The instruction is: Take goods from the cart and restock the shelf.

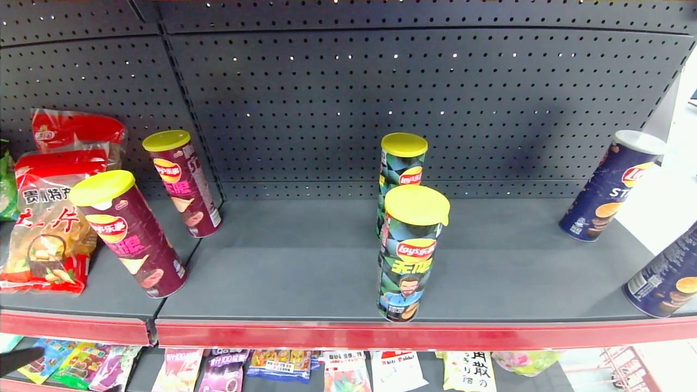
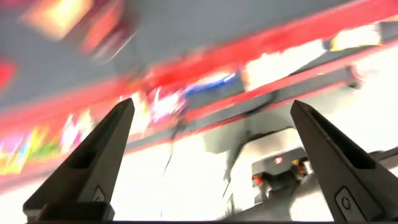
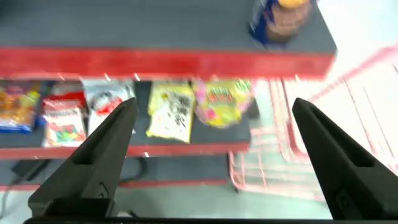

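Observation:
On the grey shelf stand two maroon chip cans at the left, two green-and-black cans one behind the other in the middle, and two dark blue cans at the right. My left gripper is open and holds nothing, with the shelf's red front edge blurred beyond it. My right gripper is open and holds nothing, level with the lower shelf; a blue can stands on the shelf above it. The pink wire cart is beside the shelf's right end.
Red snack bags lie at the shelf's far left. Several snack packets lie on the lower shelf below the red edge. A perforated back panel closes the shelf. Between the maroon and green cans the shelf board is bare.

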{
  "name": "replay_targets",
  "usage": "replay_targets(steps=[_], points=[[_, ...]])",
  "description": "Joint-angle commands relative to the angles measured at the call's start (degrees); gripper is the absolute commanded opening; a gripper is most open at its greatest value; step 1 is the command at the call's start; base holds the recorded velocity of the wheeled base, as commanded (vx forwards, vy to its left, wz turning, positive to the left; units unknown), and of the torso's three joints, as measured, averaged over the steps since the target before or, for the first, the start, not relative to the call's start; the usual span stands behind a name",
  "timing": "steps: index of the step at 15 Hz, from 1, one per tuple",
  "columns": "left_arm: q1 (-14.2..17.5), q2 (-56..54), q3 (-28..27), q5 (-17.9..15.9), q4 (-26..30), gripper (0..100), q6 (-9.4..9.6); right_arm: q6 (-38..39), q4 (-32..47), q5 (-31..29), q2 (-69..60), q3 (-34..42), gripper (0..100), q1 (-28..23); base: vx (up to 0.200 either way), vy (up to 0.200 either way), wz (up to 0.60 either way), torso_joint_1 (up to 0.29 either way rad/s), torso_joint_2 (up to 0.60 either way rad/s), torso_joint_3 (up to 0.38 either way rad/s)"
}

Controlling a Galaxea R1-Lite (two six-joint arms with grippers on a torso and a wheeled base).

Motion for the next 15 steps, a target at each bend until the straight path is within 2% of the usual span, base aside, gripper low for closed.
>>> replay_targets(steps=[1,2,4,5,6,7,8,9,10,12,13,14,15], points=[[17.3,-22.6,-2.0,1.5,19.6,100,0.05,-1.4,5.0,-0.9,-6.7,0.0,100,-1.0,0.000,0.000,0.00,0.000,0.00,0.000],[22.4,-27.2,-1.6,1.4,24.9,100,0.05,-2.5,7.3,-1.2,-7.3,0.2,100,-1.0,0.000,0.000,0.00,0.000,0.00,0.000],[26.7,-31.6,2.1,1.1,23.8,100,-0.12,-2.2,2.3,2.4,-7.4,2.3,100,-0.9,0.000,0.000,0.00,0.000,0.00,0.000],[27.5,-37.0,8.9,0.7,16.6,100,-0.04,-1.6,-5.9,3.9,-7.4,7.2,100,-0.9,0.000,0.000,0.00,0.000,0.00,0.000],[27.1,-42.3,14.5,0.2,9.3,100,1.02,0.7,-12.8,4.2,-7.3,10.3,100,-0.9,0.000,0.000,0.00,0.000,0.00,0.000],[25.8,-43.8,16.5,-1.4,4.9,100,1.81,1.5,-16.8,4.2,-7.3,11.9,100,-0.9,0.000,0.000,0.00,0.000,0.00,0.000],[26.0,-44.4,18.7,-6.4,-0.4,100,2.16,-1.3,-21.6,2.6,-7.4,14.4,100,-1.0,0.000,0.000,0.00,0.000,0.00,0.000],[26.0,-44.5,20.4,-9.1,-3.9,100,2.16,-2.1,-24.2,-0.5,-7.3,15.1,100,-1.0,0.000,0.000,0.00,0.000,0.00,0.000],[26.0,-44.5,24.6,-11.2,-13.7,100,2.16,-1.5,-24.2,-4.9,-7.3,15.2,100,-1.0,0.000,0.000,0.00,0.000,0.00,0.000],[26.0,-44.5,33.4,-10.4,-30.8,100,2.69,-1.4,-24.3,-3.5,-7.4,15.2,100,-0.9,0.000,0.000,0.00,0.000,0.00,0.000],[26.0,-44.5,34.0,-9.6,-31.4,100,2.34,-0.9,-24.7,0.0,-7.4,15.2,100,-0.7,0.000,0.000,0.00,0.000,0.00,0.000],[26.0,-44.5,34.0,-8.9,-28.7,100,1.99,-0.7,-24.5,2.1,-7.4,15.1,100,0.1,0.000,0.000,0.00,0.000,0.00,0.000],[26.0,-44.5,34.0,-8.7,-29.3,100,2.25,-0.6,-24.2,2.8,-7.4,15.3,100,0.4,0.000,0.000,0.00,0.000,0.00,0.000]])
